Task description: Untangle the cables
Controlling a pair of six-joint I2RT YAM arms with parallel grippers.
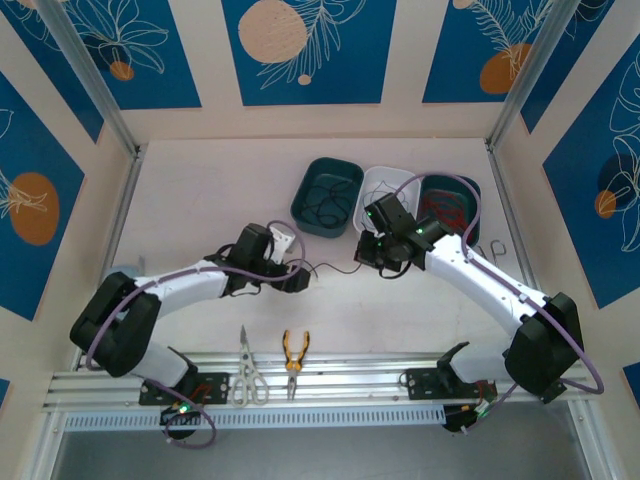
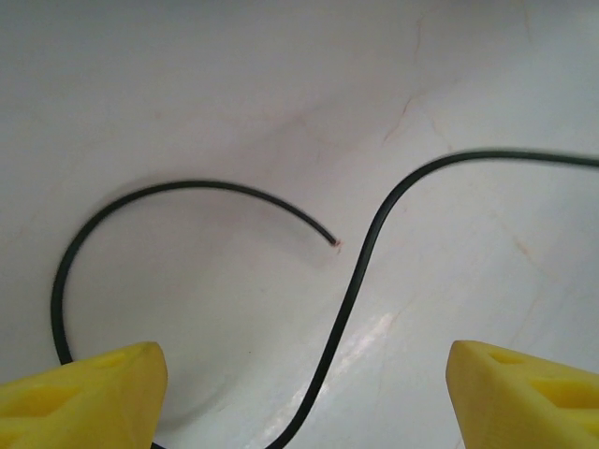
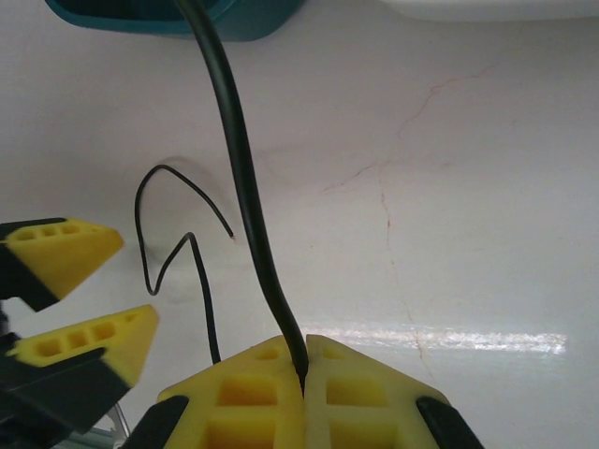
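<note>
Right wrist view: nearest the lens, at 6 o'clock, the right gripper (image 3: pixel 304 369) was clamped fully shut on the black cable (image 3: pixel 245 178), pinching it at the fingertips. The strand rose from there toward 12 o'clock, where the teal bin (image 3: pixel 168 14) stood. A thinner-looking loop lay on the table (image 3: pixel 449 187) at 9 o'clock; whether it was the same wire could not be told.

Left wrist view: the left gripper (image 2: pixel 306 365) stood wide apart, with fingers (image 2: pixel 94 393) at 7 and 5 o'clock. It straddled the cable without touching it and held nothing. A cut end lay just beyond, near frame centre.

Handling, as judged:
- The cable was light, thin and limp, but springy enough to hold its curves.
- Its smooth jacket was probably slippery.
- It was not fragile, though a hard pull could tighten a loop.
- The best hold looked to be a straight run near the free end, away from the bend.

Counts, top external view, near to far:
- Scissors (image 1: pixel 245 372): 1, at 7 o'clock.
- Pliers (image 1: pixel 294 352): 1, at 6 o'clock.
- Black cable on the open table: 1, strung between the grippers at centre.
- Bins: 3, from 12 to between 2 and 3 o'clock.
  - The teal bin held thin black wires (image 1: pixel 325 195), too fine to count.
  - The white bin (image 1: pixel 390 170) had unclear contents.
  - The second teal bin (image 1: pixel 466 192) held red cables (image 1: pixel 445 210), number unclear.
</note>
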